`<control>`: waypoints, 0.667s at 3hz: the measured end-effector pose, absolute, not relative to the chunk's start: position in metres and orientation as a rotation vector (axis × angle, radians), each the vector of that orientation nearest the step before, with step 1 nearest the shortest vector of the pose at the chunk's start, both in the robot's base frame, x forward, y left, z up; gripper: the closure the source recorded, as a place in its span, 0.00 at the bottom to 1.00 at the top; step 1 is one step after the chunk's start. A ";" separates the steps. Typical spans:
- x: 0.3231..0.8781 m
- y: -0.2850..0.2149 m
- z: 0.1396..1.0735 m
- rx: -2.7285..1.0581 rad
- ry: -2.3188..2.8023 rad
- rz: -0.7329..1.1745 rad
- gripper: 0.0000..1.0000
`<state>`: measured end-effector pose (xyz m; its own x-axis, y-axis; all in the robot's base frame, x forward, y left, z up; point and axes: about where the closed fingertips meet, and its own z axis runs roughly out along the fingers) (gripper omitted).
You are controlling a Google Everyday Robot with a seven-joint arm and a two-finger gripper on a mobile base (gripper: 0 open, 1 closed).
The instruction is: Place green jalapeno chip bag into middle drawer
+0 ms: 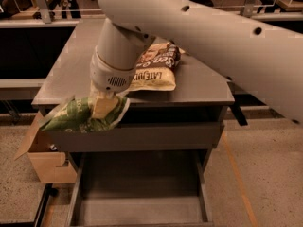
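My gripper (102, 106) is shut on the green jalapeno chip bag (75, 117) and holds it in the air. The bag hangs at the front left corner of the cabinet top (71, 74), just past its edge and in front of the plain gray drawer front (156, 137). The middle drawer (137, 207) is pulled open below, wide and shallow, with a bare gray floor and thin side walls. The bag is above the drawer's left side, well clear of its floor.
A larger tan-and-brown chip bag (154, 72) lies on the cabinet top behind my wrist. An open cardboard box (45, 161) stands on the floor left of the cabinet. My big white arm (213, 37) crosses the upper right.
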<state>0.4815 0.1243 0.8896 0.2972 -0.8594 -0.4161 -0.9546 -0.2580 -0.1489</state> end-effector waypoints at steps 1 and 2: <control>0.439 0.109 0.865 -2.220 1.711 0.335 1.00; 0.406 0.079 0.807 -2.237 1.895 0.319 1.00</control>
<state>0.4062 0.0787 0.8069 0.1584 -0.9452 -0.2856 -0.9866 -0.1631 -0.0074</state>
